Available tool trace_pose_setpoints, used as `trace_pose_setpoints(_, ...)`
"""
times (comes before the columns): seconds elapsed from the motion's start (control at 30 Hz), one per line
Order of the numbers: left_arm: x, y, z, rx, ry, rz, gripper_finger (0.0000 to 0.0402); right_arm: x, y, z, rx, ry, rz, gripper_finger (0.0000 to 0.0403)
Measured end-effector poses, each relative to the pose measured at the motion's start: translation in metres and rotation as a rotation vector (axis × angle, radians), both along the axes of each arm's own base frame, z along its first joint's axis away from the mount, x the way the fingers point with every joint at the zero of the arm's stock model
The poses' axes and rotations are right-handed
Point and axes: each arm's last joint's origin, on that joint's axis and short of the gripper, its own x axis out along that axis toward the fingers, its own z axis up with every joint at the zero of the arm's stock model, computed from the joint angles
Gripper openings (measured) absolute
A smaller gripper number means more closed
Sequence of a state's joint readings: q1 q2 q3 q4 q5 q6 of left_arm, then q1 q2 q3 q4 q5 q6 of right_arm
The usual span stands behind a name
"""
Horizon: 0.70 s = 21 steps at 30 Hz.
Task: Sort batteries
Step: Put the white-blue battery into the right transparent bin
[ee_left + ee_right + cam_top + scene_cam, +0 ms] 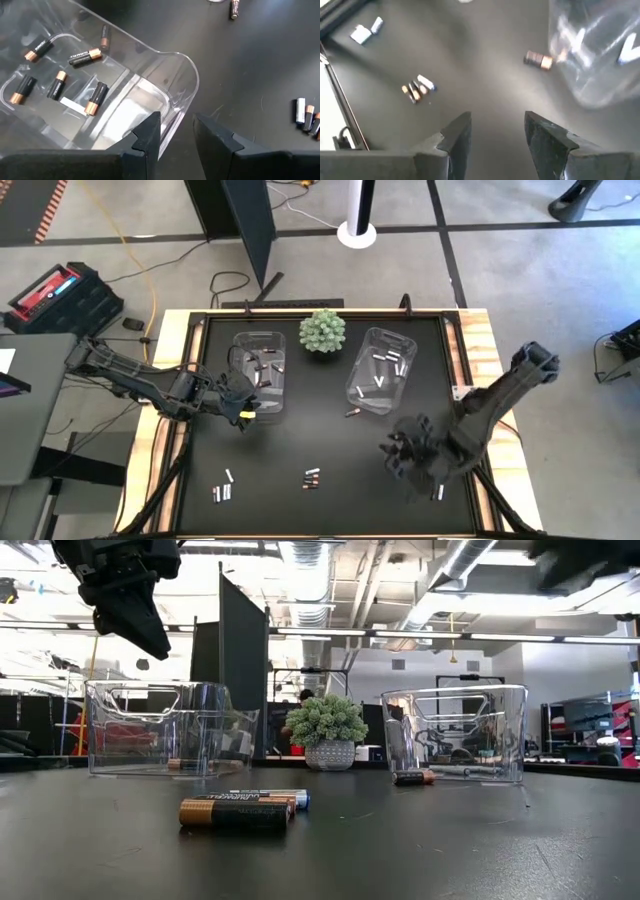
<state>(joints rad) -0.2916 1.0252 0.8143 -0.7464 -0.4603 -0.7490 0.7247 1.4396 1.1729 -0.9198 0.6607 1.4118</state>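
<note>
While the left gripper point(176, 135) (fingers apart, empty) hovers, dark batteries point(95, 98) lie just ahead.

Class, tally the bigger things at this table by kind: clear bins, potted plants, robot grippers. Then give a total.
Clear bins: 2
Potted plant: 1
Grippers: 2, the left gripper and the right gripper
Total: 5

Two dark jointed arms, angular black fingers point(147, 137), possibly matte plastic
</note>
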Motion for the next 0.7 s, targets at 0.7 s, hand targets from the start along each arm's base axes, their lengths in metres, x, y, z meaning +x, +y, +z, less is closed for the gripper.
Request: trace_pose_setpoints(0.7,0.001,0.0,0.0,0.003,-0.001,-0.005,0.0163,0.021,0.048,-0.084,0.099,0.023,-0.142,0.0201)
